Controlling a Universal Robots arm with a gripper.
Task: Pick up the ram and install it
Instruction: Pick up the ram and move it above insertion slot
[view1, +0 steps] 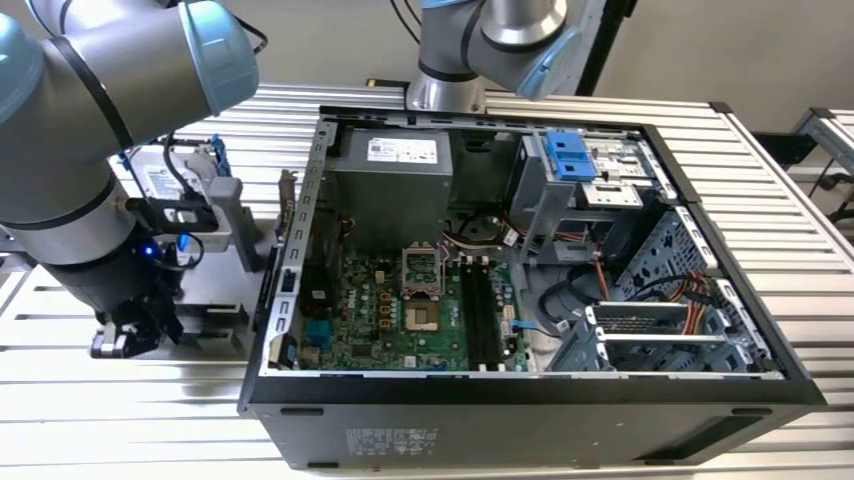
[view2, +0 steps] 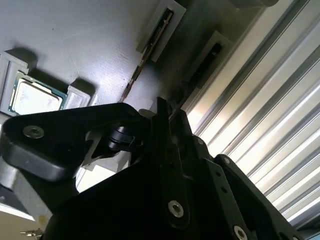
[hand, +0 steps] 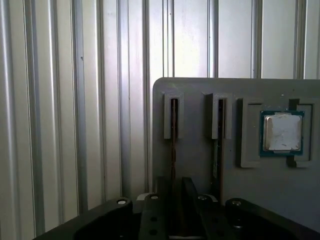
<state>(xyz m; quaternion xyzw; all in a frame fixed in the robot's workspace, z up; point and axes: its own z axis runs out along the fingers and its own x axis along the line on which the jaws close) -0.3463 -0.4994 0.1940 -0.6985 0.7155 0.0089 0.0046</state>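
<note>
The ram (hand: 173, 145) is a thin stick standing on edge in a slot of the grey holder plate (hand: 195, 165); in the second wrist view the ram (view2: 143, 59) runs from its slot down into the black fingers. My gripper (hand: 175, 184) straddles the stick's near end with both jaws close against it, so it looks shut on the ram, which still sits in the holder. In the exterior view my gripper (view1: 134, 335) hangs low over the holder, at the exterior view's left of the open computer case (view1: 534, 400). The motherboard's long black ram slots (view1: 481, 315) lie inside the case.
A second stick (hand: 219, 150) stands in the neighbouring slot. A square silver processor chip (hand: 282, 132) rests in a pocket of the same plate. A boxy drive with blue trim (view1: 187, 180) stands behind the holder. A second arm's base (view1: 447, 90) rises behind the case.
</note>
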